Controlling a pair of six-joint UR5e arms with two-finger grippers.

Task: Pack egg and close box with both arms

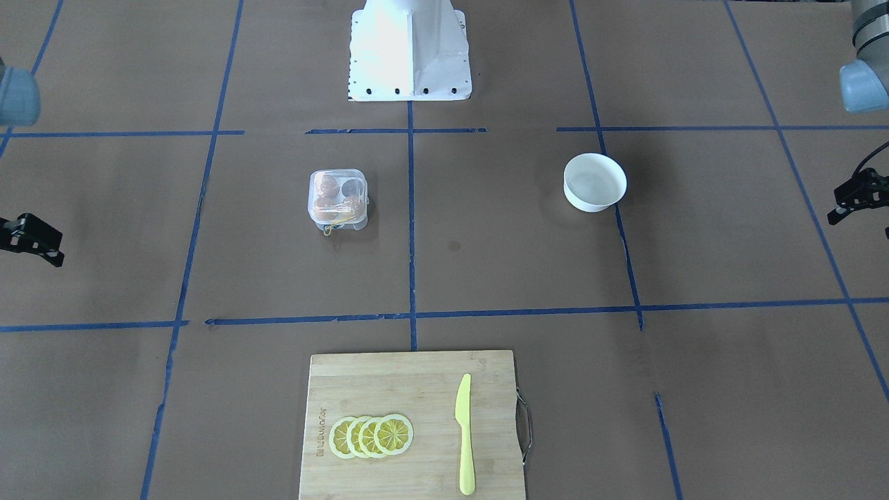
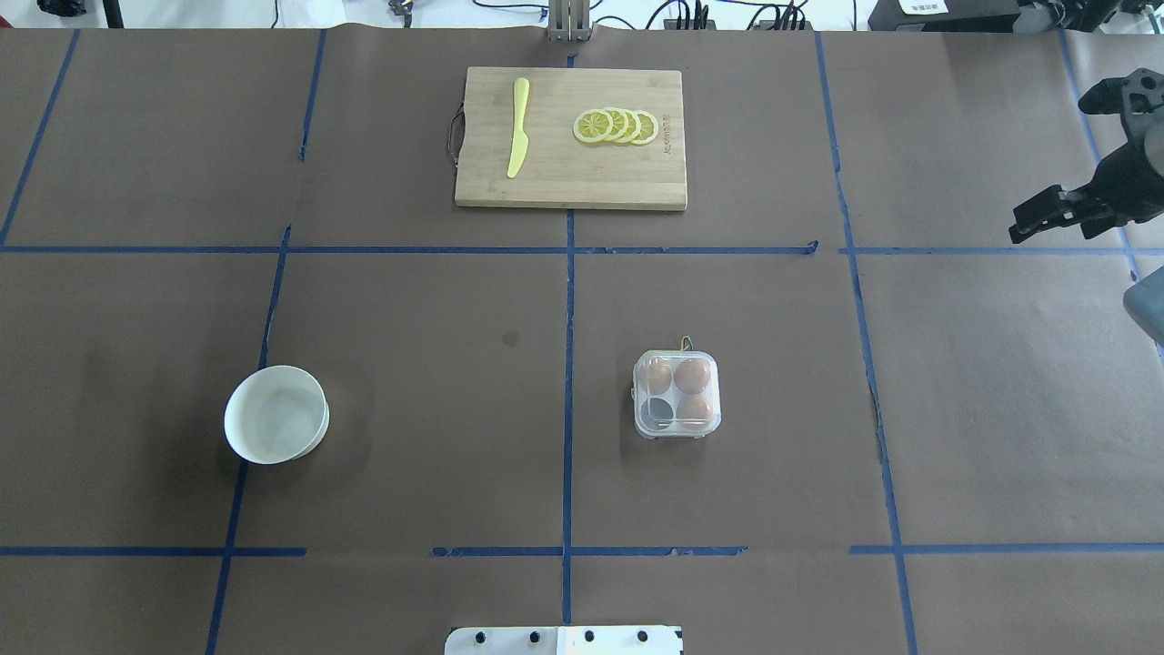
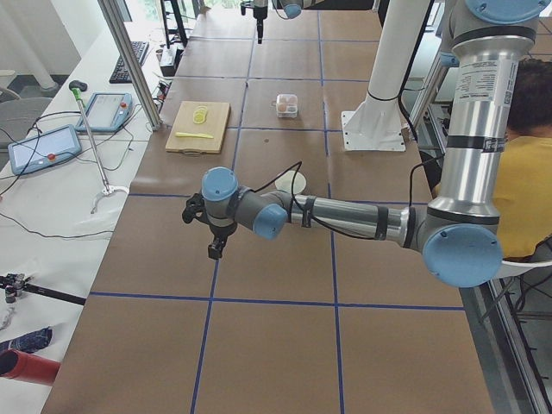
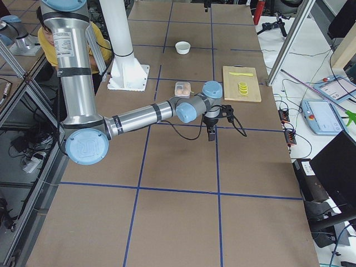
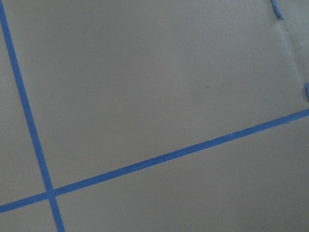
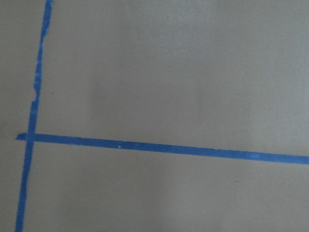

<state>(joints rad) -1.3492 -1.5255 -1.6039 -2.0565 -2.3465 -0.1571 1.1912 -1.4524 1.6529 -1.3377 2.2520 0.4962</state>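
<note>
So the box (image 2: 677, 394) sits on the robot's right half of the table (image 2: 409, 318), near the middle tape line and not far from the base, with the white bowl (image 2: 275, 426) well apart on the other half and looking empty. The egg (image 2: 693, 375) can't be told from its two lookalikes tbh. All three brown ones sit in cells of the box, the fourth cell looks empty, and the clear lid seems to be down, though whether it's snapped shut is too small to see. Both arms are moving above the table out at the table ends. The left gripper (image 1: 856, 198) and right gripper (image 2: 1055, 214) show nothing in them, and the fingers are apart, but how far they are spread can't be made out in any view, and the wrist cameras only see bare table. Handling-wise, an egg is light, smooth and round with a brittle shell, so it would probably want a soft pinch across its fat middle and no squeezing at the ends, and it will roll if set down loose. The box looks like thin, light plastic that will likely flex and skid on the paper. One gripper should probably steady a side wall low down while the other presses the lid's front edge, opposite the hinge. Watch the thin cord (image 2: 684, 344) poking out on the far side, since it could snag.
</note>
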